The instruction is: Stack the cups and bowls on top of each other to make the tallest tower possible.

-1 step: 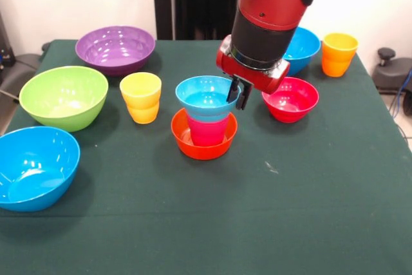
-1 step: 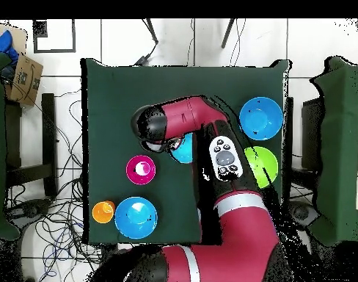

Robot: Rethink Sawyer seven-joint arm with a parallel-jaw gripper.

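At the table's middle stands the tower: an orange bowl (image 1: 203,145) holds a red-pink cup (image 1: 208,132), and a small light blue bowl (image 1: 206,96) rests on that cup. My gripper (image 1: 237,94) comes down from above at the bowl's right rim and is shut on the rim, one finger inside and one outside. In the overhead view the arm covers the tower, and only a sliver of the light blue bowl (image 2: 183,151) shows. A yellow cup (image 1: 141,97) stands left of the tower, a small red bowl (image 1: 291,98) to its right.
The purple bowl (image 1: 116,48) sits at the back left, with the lime green bowl (image 1: 64,96) and a blue bowl (image 1: 35,167) along the left side. Another blue bowl (image 1: 304,49) and an orange cup (image 1: 338,54) stand far right. Green cloth (image 1: 257,210) covers the table.
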